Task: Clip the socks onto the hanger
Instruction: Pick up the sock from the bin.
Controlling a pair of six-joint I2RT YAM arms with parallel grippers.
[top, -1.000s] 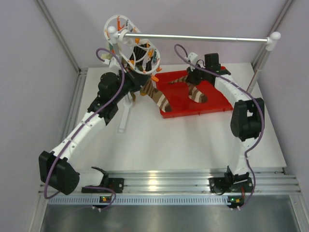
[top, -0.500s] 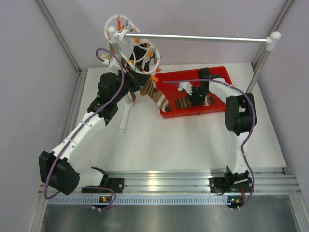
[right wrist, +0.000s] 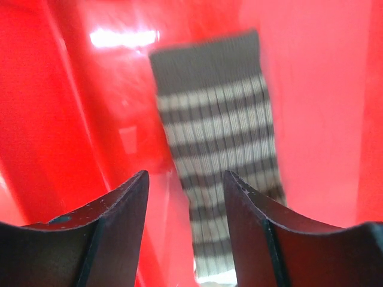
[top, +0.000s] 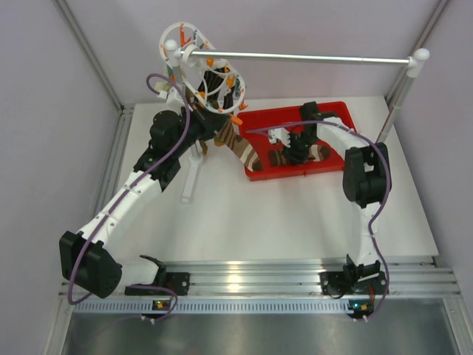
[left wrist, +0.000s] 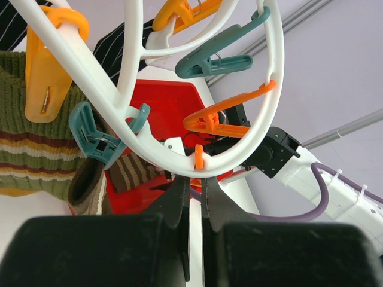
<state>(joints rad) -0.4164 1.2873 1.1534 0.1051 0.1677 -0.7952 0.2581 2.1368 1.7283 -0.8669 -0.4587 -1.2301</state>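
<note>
We find the striped sock [right wrist: 218, 155] blurred, its lower end cut off at the bottom of the right wrist view. The green sock [left wrist: 30, 149] runs off the left wrist view's left edge.

Two slim arms here, folks: the left arm [top: 126, 196] shows white links between chunky black joint housings, and the right arm [top: 362, 229] matches it. A purple cable [left wrist: 327, 190] runs along each one, cinched with white zip ties [left wrist: 335, 175]. Black base blocks [top: 159, 285] carry tiny coloured lights. The left gripper [left wrist: 192, 182] has matte black fingers, and the right gripper [right wrist: 185, 176] wears the same dark, curved blades
</note>
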